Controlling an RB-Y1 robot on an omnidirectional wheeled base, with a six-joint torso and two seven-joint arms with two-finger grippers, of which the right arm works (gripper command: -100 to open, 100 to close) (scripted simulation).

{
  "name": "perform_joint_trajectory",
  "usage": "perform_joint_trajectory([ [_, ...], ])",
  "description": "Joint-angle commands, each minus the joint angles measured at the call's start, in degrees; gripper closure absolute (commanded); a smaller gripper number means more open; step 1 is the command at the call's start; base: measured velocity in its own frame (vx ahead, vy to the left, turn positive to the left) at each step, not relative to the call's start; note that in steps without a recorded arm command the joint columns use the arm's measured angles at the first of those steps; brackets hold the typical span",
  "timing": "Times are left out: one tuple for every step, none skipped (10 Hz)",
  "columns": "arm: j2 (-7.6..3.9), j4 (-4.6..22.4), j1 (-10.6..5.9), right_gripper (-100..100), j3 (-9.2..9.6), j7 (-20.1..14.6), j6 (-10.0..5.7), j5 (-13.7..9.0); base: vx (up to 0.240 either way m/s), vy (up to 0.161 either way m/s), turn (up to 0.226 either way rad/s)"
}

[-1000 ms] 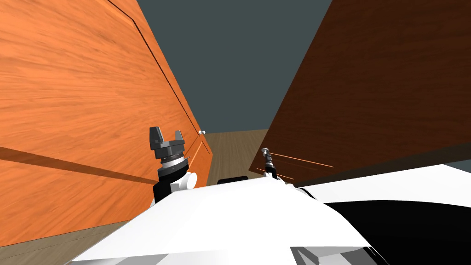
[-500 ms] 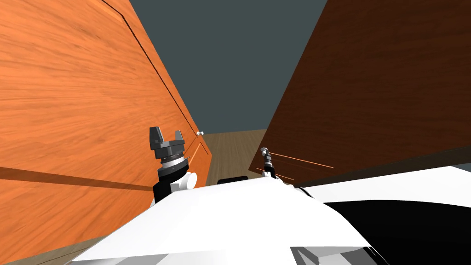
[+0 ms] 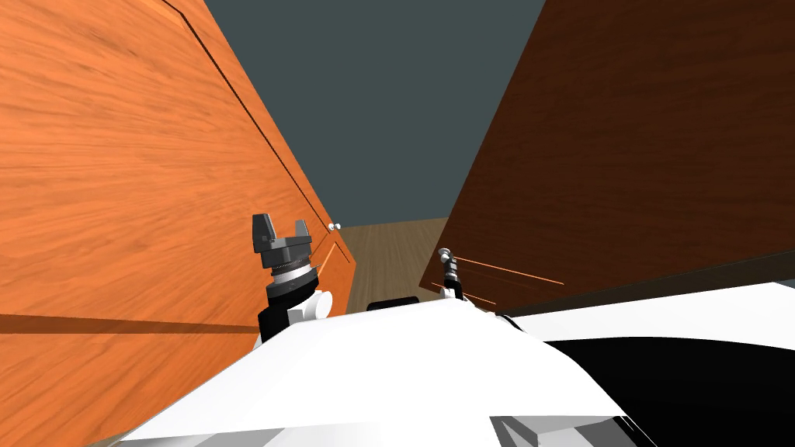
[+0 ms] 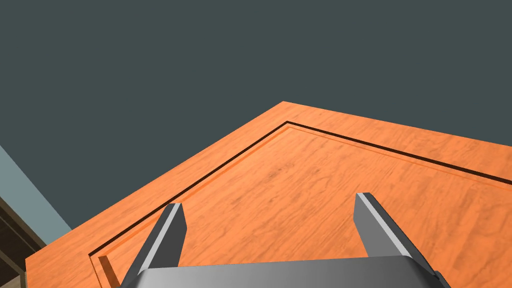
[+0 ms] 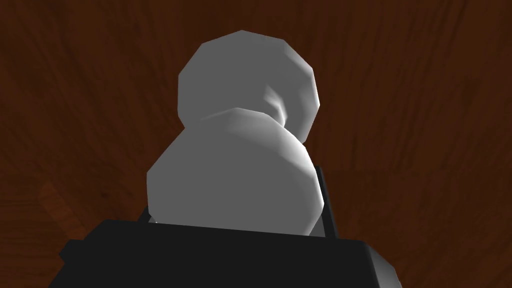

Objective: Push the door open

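Jaws of right gripper [image 3: 448,264] seemingly clasp knob [image 5: 240,150]; dark brown door [image 3: 155,194] beside.

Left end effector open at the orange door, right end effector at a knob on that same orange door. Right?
No: the knob at the right end effector is on the dark brown door, per the right wrist view. Rest holds.

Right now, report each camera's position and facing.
Head: up high, steeply down between orange wood door and dark brown wood door; left gripper, right gripper show.
Left wrist: on left hand, along open fingers at orange door.
Right wrist: on right hand, over gripper body, facing grey round knob.
Head and right wrist share that knob.
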Motion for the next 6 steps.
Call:
perform_joint_trajectory([
  [-0.09, 0.09, -0.51, 100, -0.18, -1.9, -0.31, -0.33, 0.036, -0.021, -0.007],
  [0.33, 0.02, -0.8, 100, -0.27, -3.79, -0.2, -0.89, 0.035, -0.025, -0.018],
  [0.33, 0.02, -0.8, 100, -0.27, -4.3, -0.2, -0.89, 0.035, -0.016, -0.004],
  [0.75, -0.06, -1.08, 100, -0.36, -6.62, -0.1, -1.46, 0.044, -0.021, -0.023],
  [1.16, -0.13, -1.37, 100, -0.44, -8.13, 0.01, -2.02, 0.058, -0.027, -0.034],
  [1.16, -0.13, -1.37, 100, -0.44, -9.09, 0.01, -2.02, 0.041, -0.022, -0.005],
])
